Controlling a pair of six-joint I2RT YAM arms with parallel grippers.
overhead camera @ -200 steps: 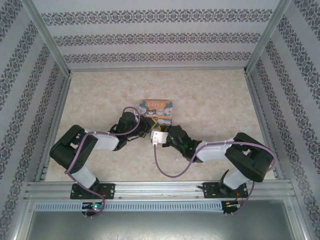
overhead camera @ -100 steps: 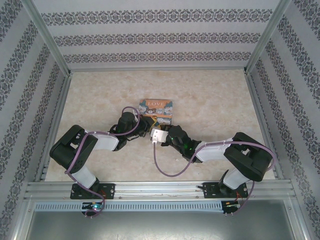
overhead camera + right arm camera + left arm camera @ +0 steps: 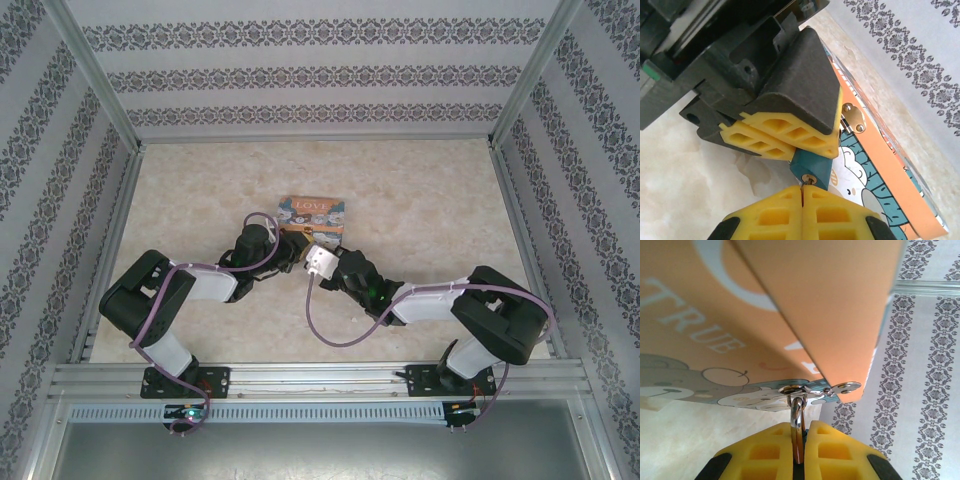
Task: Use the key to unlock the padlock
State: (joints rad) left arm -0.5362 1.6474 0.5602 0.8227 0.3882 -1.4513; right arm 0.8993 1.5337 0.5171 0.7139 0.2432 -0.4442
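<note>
The padlock (image 3: 814, 168) has a small blue body, and its keyhole faces my right gripper. My left gripper (image 3: 799, 429) is shut on it; in the right wrist view its yellow fingers (image 3: 785, 134) clamp the body from above. Its silvery shackle (image 3: 797, 411) runs up through the hasp ring of the "LOVE" tin (image 3: 740, 315). My right gripper (image 3: 803, 191) is shut on the key (image 3: 804, 184). Only a thin sliver of the key shows, with its tip at the keyhole. From the top view, both grippers (image 3: 292, 250) (image 3: 308, 255) meet just in front of the tin (image 3: 315, 210).
The tin (image 3: 875, 170) lies on the pale marbled table (image 3: 420, 200), with its brass hasp plate (image 3: 855, 116) beside the padlock. Patterned walls enclose the table on three sides. A purple cable (image 3: 330, 335) loops from each arm.
My right gripper has moved forward towards the tin and the left gripper, closing the gap to the padlock. The left arm has stayed where it was.
</note>
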